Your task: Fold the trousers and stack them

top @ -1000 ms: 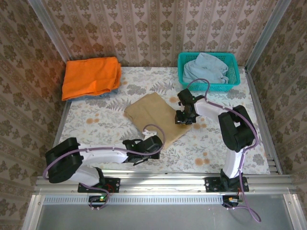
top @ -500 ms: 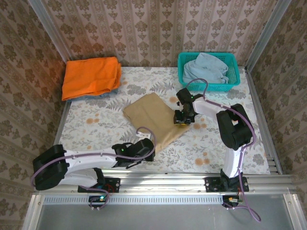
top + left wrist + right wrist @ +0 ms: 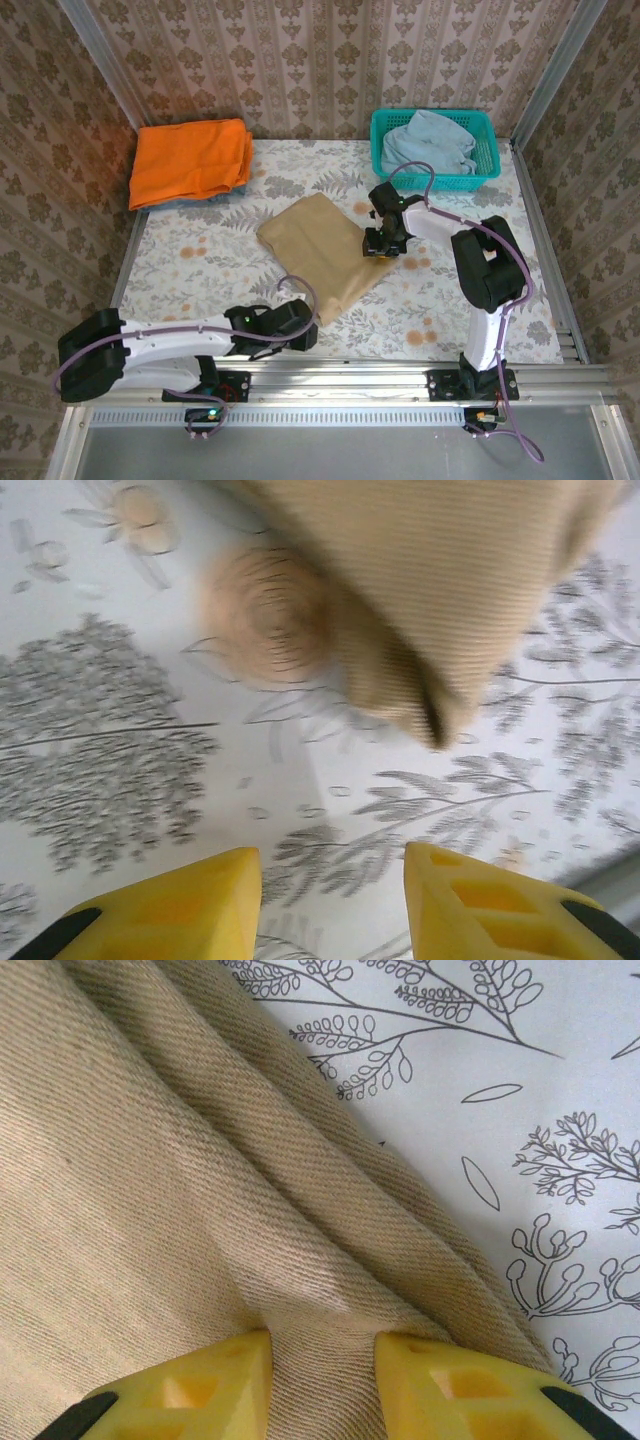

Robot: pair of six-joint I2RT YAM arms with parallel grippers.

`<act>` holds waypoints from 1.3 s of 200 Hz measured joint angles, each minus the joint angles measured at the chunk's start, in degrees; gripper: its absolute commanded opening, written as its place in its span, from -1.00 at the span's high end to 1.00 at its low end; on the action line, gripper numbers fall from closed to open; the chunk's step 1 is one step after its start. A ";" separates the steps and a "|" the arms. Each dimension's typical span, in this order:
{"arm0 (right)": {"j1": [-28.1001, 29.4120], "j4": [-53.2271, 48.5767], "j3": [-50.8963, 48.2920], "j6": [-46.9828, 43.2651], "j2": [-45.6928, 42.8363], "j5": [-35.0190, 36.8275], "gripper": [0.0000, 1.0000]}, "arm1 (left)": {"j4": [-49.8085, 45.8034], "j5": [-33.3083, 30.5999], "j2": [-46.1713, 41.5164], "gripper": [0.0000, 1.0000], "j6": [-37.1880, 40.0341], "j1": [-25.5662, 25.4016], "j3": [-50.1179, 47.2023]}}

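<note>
Orange cloth [image 3: 190, 162] lies folded at the far left. Nearer, the left gripper [image 3: 332, 878] has drawn back from the near corner of the trousers [image 3: 318, 248] toward the table edge, its yellow fingers now parted over the floral tablecloth [image 3: 190, 265] with nothing between them. Mid-table, the tan ribbed-twill trousers lie folded in a soft rectangle, while the right gripper [image 3: 322, 1360] stays part open on the cloth near their right edge.
</note>
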 measured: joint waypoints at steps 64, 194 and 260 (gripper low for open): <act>0.00 0.00 0.11 0.00 0.04 0.00 0.27 | 12.39 -0.22 14.71 0.22 -2.93 -2.10 4.39; -0.02 0.17 0.09 -0.02 0.02 0.00 0.27 | 6.54 -12.70 20.96 1.00 -2.29 -2.75 9.92; -0.11 0.17 0.09 -0.02 0.02 -0.02 0.28 | 6.32 -11.06 14.03 1.00 -2.16 -2.75 7.04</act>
